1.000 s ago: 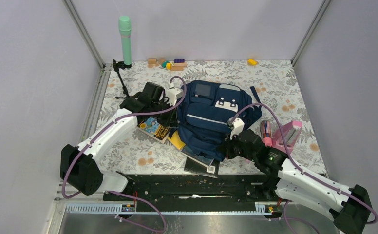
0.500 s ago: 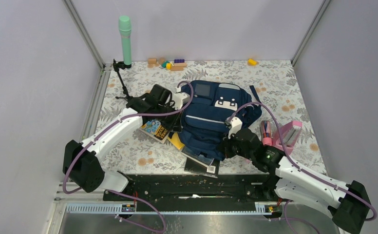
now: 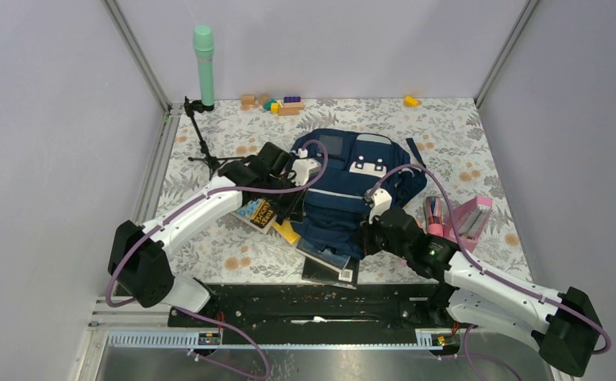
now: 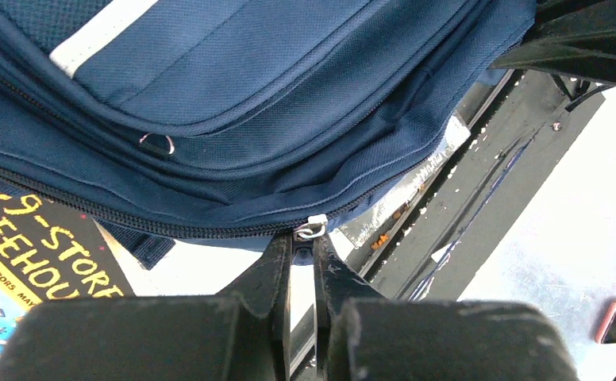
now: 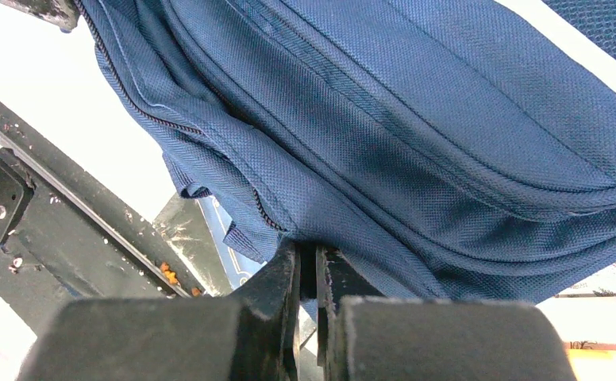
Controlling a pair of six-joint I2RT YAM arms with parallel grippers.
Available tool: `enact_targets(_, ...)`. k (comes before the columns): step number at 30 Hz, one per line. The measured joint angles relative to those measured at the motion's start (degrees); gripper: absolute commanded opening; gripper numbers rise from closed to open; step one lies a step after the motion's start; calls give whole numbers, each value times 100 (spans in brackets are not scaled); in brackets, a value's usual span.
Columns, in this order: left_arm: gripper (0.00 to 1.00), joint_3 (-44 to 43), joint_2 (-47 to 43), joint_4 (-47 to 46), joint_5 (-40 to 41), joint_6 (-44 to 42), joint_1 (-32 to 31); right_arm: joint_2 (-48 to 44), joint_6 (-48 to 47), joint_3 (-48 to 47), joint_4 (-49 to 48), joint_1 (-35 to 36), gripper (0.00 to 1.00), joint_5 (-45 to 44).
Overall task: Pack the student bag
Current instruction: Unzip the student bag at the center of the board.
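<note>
While left gripper [image 4: 302, 246] pinches zipper [image 4: 313, 229], right gripper [image 5: 309, 252]: bag [image 5: 448, 119].

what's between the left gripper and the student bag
Only the silver zip pull, pinched in the shut left gripper; no bare gap to the student bag. The left wrist view shows it.

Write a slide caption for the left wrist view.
Left gripper shut on the zip pull of the navy bag, with a book at lower left.
</note>
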State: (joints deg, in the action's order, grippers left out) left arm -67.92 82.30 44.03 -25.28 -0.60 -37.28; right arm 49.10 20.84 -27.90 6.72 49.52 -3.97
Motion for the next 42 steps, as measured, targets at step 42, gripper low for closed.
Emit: enact_targets(42,0,654,-721,-1106,1043,1532,-511,273,225,-31,-651,850,0,-1744)
